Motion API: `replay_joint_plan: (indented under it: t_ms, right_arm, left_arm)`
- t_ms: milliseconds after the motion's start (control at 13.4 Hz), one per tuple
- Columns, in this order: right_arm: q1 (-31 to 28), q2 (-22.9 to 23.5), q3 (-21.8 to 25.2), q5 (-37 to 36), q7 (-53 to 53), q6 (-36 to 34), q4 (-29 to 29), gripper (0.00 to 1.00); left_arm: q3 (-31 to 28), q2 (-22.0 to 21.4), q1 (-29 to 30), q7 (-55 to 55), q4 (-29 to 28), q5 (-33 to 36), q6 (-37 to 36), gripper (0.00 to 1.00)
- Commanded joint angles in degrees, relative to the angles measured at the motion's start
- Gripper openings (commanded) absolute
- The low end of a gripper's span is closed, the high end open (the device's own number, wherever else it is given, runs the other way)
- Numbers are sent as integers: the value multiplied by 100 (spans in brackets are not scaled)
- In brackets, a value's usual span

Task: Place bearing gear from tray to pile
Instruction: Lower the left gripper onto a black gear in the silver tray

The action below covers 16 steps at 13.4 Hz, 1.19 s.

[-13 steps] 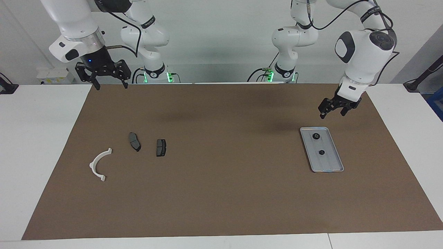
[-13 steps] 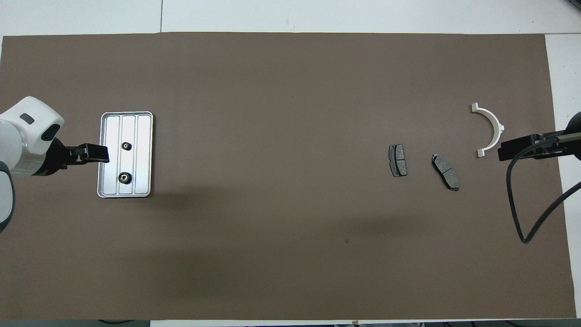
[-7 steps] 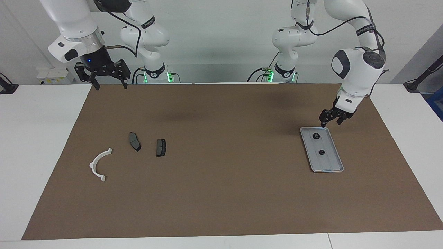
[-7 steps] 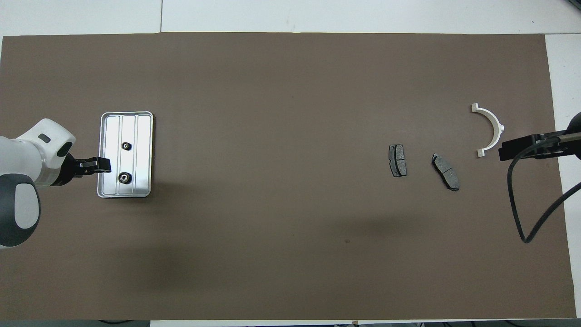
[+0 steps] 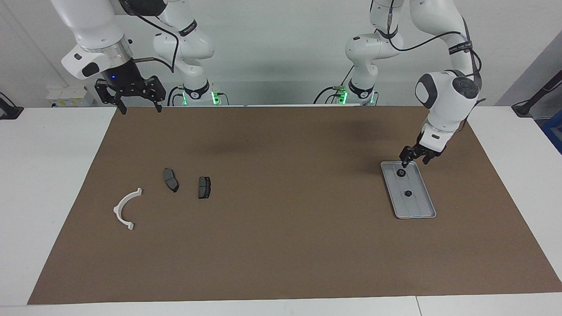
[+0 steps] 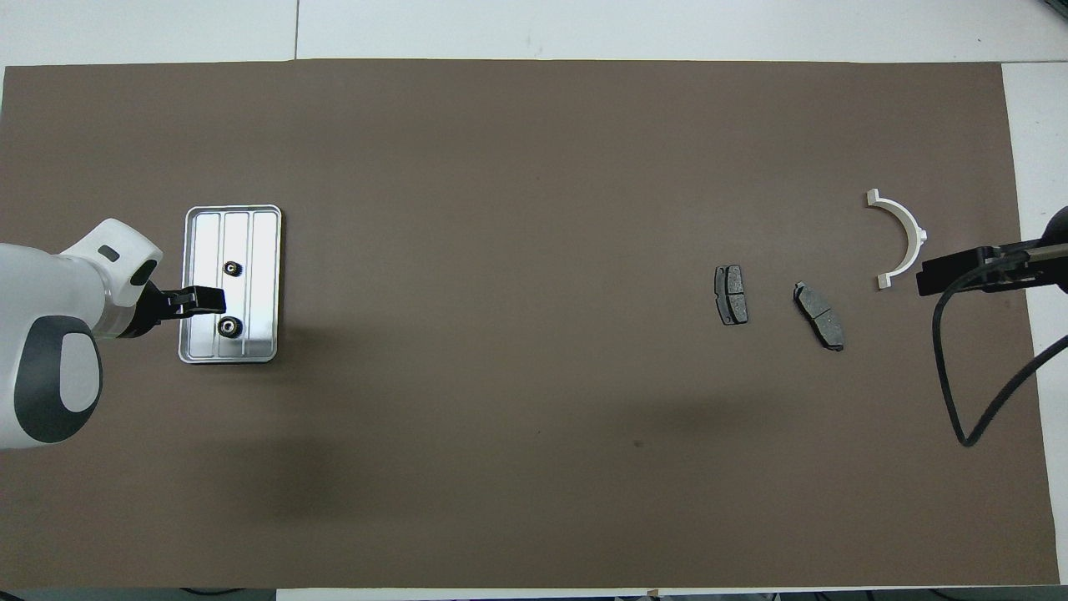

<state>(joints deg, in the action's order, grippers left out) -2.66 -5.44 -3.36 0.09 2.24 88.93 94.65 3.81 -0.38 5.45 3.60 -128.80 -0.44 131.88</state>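
Right claw: our right claw (image 5: 138, 104) waits in the air over the brown mat's (image 5: 281, 228) right-hand end, at the right arm's end of the tabletop (image 5: 44, 175); its fingers stand apart and hold nothing.
Left claw: our left claw (image 5: 412, 158) hangs low over the end of the tray (image 5: 428, 210) nearest us, fingers apart, nothing between them; its tips are just beside the nearer gear.
Nearer gear: this small dark gear (image 5: 401, 173) lies in the tray, not yet gripped.
Farther gear: a second gear (image 5: 408, 193) lies farther along the same tray, well clear of the claw.
Pile: two dark pads (image 5: 171, 179) (image 5: 204, 187) and a white curved bracket (image 5: 126, 210) lie at the right arm's end, well apart from the tray.
Step, as we judge it: we are lining up to pick the nearer gear.
Risk one: the gear is small and low; if we close off-centre it may squirt out sideways and roll along the tray's ridges.
Risk two: a fingertip may catch the raised rim and drag or tip the light tray.
Risk three: the pile is a long carry away; a weak pinch could drop the gear on the mat.
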Motion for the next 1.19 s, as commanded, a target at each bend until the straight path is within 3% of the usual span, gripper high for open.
replay_joint_plan:
  t_ms: [0,149,223,1117]
  right_arm:
    - [-95,-124,-51,123,-40,98,141,100]
    - [-60,-124,-51,114,-57,98,141,100]
    - [-51,-124,-60,114,-66,107,141,100]
    - [-68,-150,-95,114,4,107,167,100]
  left_arm:
    - [-20,222,-140,79,-84,-9,311,92]
    - [-20,372,-141,53,-75,-9,312,78]
    - [-20,416,-141,44,-75,-9,295,77]
    - [-20,689,-149,9,-84,97,75,73]
